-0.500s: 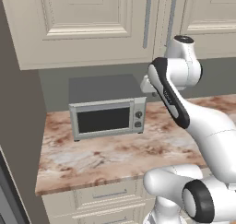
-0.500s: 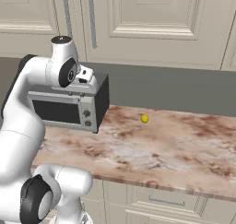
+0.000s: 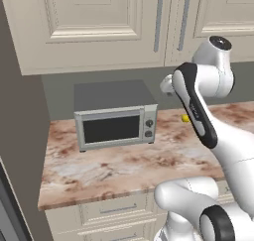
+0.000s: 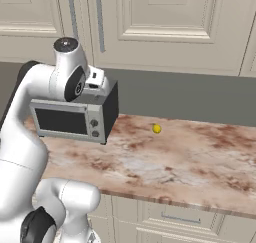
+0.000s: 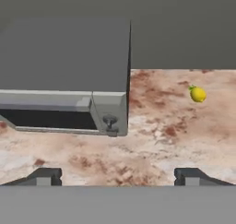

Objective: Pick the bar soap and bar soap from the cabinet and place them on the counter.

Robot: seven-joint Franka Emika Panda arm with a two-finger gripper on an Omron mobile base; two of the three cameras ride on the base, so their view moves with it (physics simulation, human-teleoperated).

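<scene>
The cream wall cabinet hangs above the counter with its raised-panel doors closed, so its shelf and both bar soaps are hidden. The marbled counter runs below. My gripper is open with nothing between its fingertips. It hovers above the counter, just right of the microwave's front corner, well below the cabinet doors.
A grey microwave stands on the counter's left part. A small lemon lies near the back wall to its right. Long grey bar handles run down the cabinet doors. Cream drawers sit under the counter.
The arm's upper joints have swung a little to the right and the hand has risen slightly. The cabinet doors, microwave and lemon are unmoved.
</scene>
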